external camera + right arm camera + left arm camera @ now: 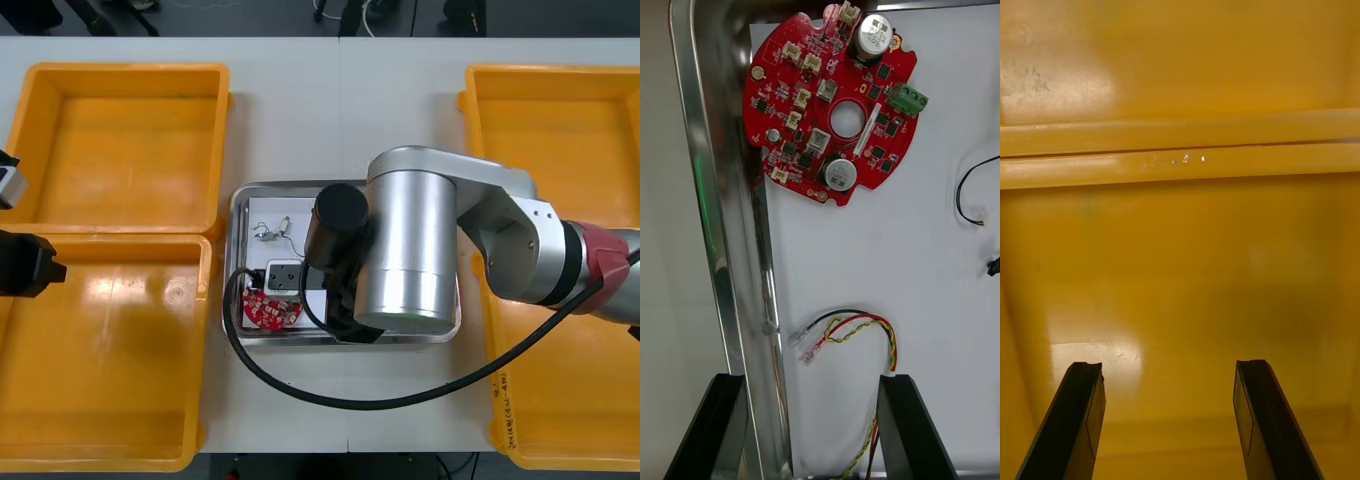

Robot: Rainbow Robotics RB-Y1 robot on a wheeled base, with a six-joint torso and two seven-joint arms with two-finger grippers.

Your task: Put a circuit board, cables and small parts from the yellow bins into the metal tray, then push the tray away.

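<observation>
The metal tray [236, 205], white inside, lies mid-table under my right arm. In it are a round red circuit board [268, 312] [831, 105], a red and yellow cable [857, 326], a black cable [970, 191] and small metal parts [272, 229]. My right gripper [811, 431] is open and straddles the tray's side wall [715, 225]. One finger is outside the wall and the other inside, by the red and yellow cable. My left gripper [1169, 420] is open over the floor of a yellow bin [1180, 300], holding nothing.
Two yellow bins [125, 75] [200, 350] stand left of the tray and two more [470, 100] [495, 400] right of it. The left pair looks bare inside. A thick black cable of the arm [300, 390] loops over the table in front of the tray.
</observation>
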